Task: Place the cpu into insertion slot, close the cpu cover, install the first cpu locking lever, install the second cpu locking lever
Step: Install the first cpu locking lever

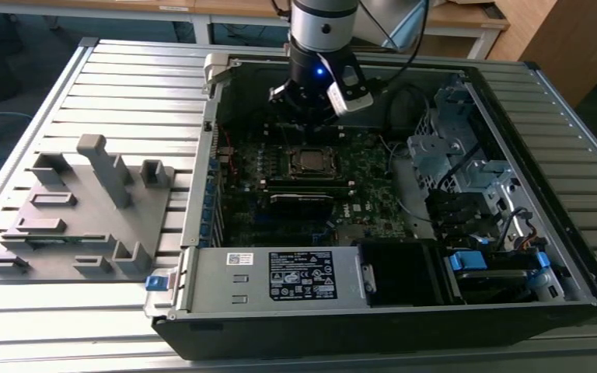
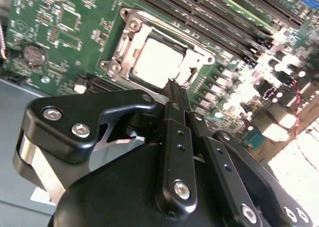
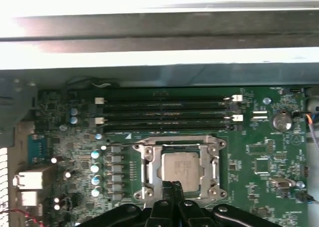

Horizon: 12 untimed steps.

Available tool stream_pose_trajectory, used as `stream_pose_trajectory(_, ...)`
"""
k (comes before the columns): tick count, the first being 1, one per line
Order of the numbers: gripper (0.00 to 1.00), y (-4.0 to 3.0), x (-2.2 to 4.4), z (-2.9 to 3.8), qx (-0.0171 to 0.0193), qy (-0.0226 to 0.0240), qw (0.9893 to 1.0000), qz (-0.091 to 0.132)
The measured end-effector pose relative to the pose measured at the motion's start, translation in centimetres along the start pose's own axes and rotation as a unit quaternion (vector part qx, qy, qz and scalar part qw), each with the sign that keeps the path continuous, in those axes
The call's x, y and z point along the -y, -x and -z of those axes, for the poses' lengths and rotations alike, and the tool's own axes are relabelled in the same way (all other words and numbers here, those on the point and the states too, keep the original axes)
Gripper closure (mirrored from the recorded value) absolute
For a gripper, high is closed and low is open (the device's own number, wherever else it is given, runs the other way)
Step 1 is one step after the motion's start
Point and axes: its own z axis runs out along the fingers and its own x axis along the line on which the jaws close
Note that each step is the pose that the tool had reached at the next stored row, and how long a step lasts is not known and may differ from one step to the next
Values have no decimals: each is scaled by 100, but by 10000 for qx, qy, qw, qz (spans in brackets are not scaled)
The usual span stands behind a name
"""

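The cpu (image 3: 180, 167) lies flat in the insertion slot (image 1: 309, 161) on the green motherboard, its grey face showing (image 2: 158, 62). The silver cpu cover (image 3: 149, 159) lies down around it as a frame (image 2: 130, 37). My gripper (image 2: 174, 84) hangs just above the socket's edge, its black fingers (image 3: 167, 192) pressed together and holding nothing. In the exterior view the gripper (image 1: 301, 116) sits over the board just behind the socket. I cannot make out how the locking levers stand.
The open computer case (image 1: 547, 256) lies on a slatted metal table. Long black memory slots (image 3: 164, 112) run beside the socket. A grey power supply box (image 1: 277, 276) sits at the front, a drive cage (image 1: 454, 148) at the exterior view's right, a grey fixture (image 1: 81, 210) at its left.
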Motion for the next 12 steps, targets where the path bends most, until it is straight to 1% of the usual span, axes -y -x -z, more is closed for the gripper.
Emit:
stream_pose_trajectory(4, 90, -76, 3, -1, 0, 0, 10000, -1)
stream_pose_trajectory(5, 90, -137, 5, -1, 0, 0, 10000, 0)
stream_pose_trajectory(6, 90, -177, 7, -1, 0, 0, 10000, -1)
stream_pose_trajectory(12, 90, -186, 7, -1, 0, 0, 10000, 0)
